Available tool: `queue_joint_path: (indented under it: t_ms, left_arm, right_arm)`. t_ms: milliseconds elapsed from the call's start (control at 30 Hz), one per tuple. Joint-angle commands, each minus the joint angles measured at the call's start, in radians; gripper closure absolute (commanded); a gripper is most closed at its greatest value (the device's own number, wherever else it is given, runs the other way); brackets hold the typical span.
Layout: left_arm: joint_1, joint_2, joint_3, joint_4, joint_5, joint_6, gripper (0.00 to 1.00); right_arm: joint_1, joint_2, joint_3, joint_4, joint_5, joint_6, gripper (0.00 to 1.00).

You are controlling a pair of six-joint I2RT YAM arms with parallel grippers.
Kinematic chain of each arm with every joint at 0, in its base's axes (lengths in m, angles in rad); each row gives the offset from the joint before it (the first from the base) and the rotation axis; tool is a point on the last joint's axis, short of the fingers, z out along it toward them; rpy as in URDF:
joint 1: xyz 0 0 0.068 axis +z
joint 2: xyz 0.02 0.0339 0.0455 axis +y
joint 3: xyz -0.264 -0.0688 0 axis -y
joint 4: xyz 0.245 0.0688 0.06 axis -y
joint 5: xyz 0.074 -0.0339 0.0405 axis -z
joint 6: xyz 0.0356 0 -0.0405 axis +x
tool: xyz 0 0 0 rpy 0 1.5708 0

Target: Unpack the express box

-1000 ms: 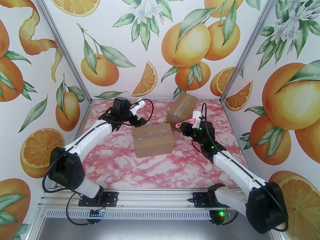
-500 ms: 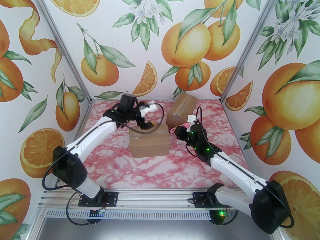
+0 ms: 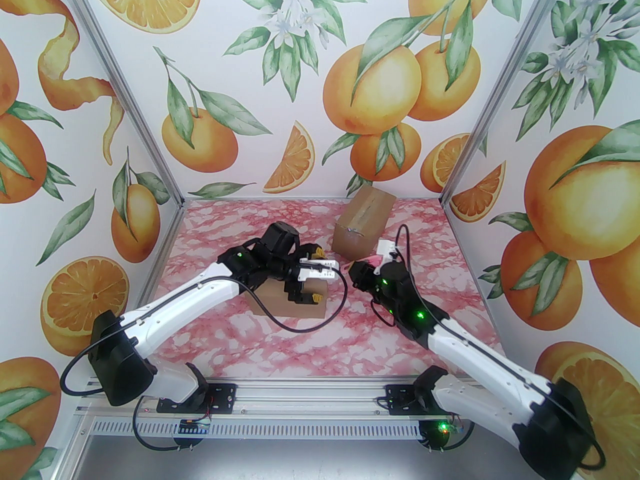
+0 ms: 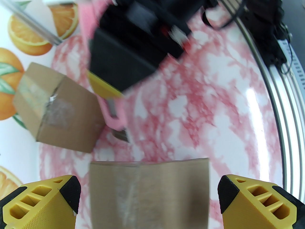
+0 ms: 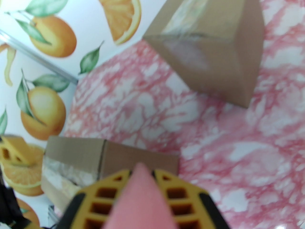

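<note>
While the left gripper (image 4: 149,189) spreads its yellow fingers (image 4: 47,199) wide, one on each side of the near box (image 4: 166,187), nothing is clamped there. Over to the right gripper (image 5: 141,175): pinched tight on a pink cutter (image 4: 114,118), its blade (image 4: 121,135) hanging just beside that box's end; touching or not, I cannot tell. Both arms crowd mid-table (image 3: 300,348). The second box (image 3: 362,218), taped, sits at the back by the wall.

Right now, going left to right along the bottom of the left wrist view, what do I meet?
One yellow finger → the taped cardboard box → the other yellow finger.
</note>
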Motion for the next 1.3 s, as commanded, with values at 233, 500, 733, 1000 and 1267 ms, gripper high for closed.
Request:
queue_joint_path:
  t_ms: [233, 500, 733, 1000, 1267]
  left_arm:
    - [-0.003, 0.018, -0.096, 0.135, -0.101, 0.026, 0.00]
    - [-0.002, 0.019, -0.133, 0.175, -0.103, 0.009, 0.00]
    - [-0.002, 0.017, -0.154, 0.201, -0.123, -0.006, 0.00]
    - [-0.001, 0.018, -0.175, 0.227, -0.140, -0.016, 0.00]
    - [0.001, 0.014, -0.193, 0.239, -0.139, -0.025, 0.00]
  right_arm:
    - [0.005, 0.048, -0.070, 0.389, -0.040, 0.023, 1.00]
    - [0.006, 0.133, -0.048, 0.428, -0.084, 0.055, 1.00]
    - [0.007, 0.135, -0.040, 0.387, -0.099, 0.065, 1.00]
    - [0.007, 0.097, -0.068, 0.374, -0.069, 0.093, 1.00]
    - [0.006, 0.065, -0.096, 0.371, -0.043, 0.109, 1.00]
